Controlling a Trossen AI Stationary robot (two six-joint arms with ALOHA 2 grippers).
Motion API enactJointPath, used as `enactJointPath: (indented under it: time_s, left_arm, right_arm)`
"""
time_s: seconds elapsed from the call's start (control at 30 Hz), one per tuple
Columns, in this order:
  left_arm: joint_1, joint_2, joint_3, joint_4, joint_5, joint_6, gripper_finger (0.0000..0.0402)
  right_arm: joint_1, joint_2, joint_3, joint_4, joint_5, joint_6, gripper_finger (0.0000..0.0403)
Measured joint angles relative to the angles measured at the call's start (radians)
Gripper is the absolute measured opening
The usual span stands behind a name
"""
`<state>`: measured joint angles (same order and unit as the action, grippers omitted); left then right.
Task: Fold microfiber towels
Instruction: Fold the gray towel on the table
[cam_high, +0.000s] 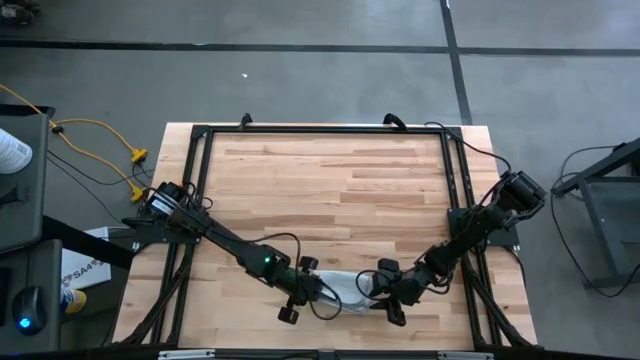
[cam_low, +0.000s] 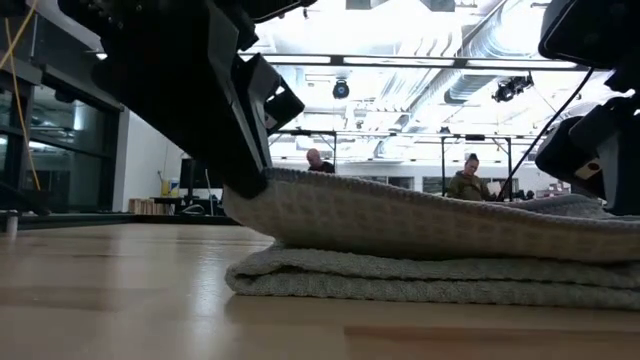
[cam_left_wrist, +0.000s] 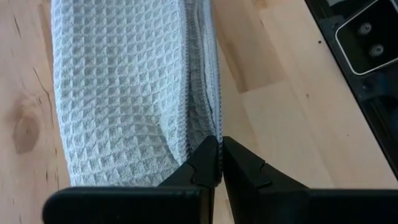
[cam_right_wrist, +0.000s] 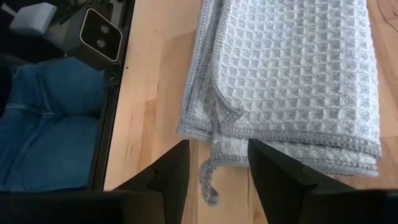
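The light grey-blue waffle-weave towel (cam_high: 350, 287) lies folded in several layers near the table's front edge, between my two grippers. My left gripper (cam_high: 312, 292) is at its left end, shut on its hemmed edge (cam_left_wrist: 214, 127). In the low view the towel's upper layer (cam_low: 420, 215) rises toward my left gripper (cam_low: 250, 185), and the lower fold (cam_low: 400, 280) rests on the wood. My right gripper (cam_right_wrist: 217, 168) is open at the right end. Its fingers stand on either side of a corner (cam_right_wrist: 214, 146) with a loose thread loop, not gripping it. My left gripper pinches the towel's hemmed edge (cam_left_wrist: 216, 130) between its two fingertips, where two hems run side by side. The fingers slant down from the table's left. The held layer is raised a little at that end, and the rest of the towel lies on the table.
A black frame (cam_high: 320, 130) runs around the tabletop, with rails close to both arms. The table's front edge is just beyond the towel. A person's blue-jeaned legs (cam_right_wrist: 50, 124) show past the table's side. Two people (cam_low: 468, 182) sit far back in the room.
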<state>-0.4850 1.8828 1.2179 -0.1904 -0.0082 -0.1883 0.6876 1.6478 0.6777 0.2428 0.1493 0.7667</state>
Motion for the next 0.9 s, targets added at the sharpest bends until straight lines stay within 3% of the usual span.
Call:
enactJointPath:
  time_s: [0.43,0.73,0.9]
  left_arm:
    - [0.0,0.0,0.0,0.008,0.0,0.013,0.0028]
    - [0.0,0.0,0.0,0.011,-0.006,-0.002,0.012]
    - [0.0,0.001,0.0,0.032,0.002,-0.008,0.0142]
  right_arm:
    - [0.0,0.0,0.0,0.001,-0.01,0.019,0.0156]
    - [0.0,0.0,0.001,0.001,-0.011,0.019,0.0156]
    - [0.0,0.0,0.001,0.001,-0.015,0.019,0.0156]
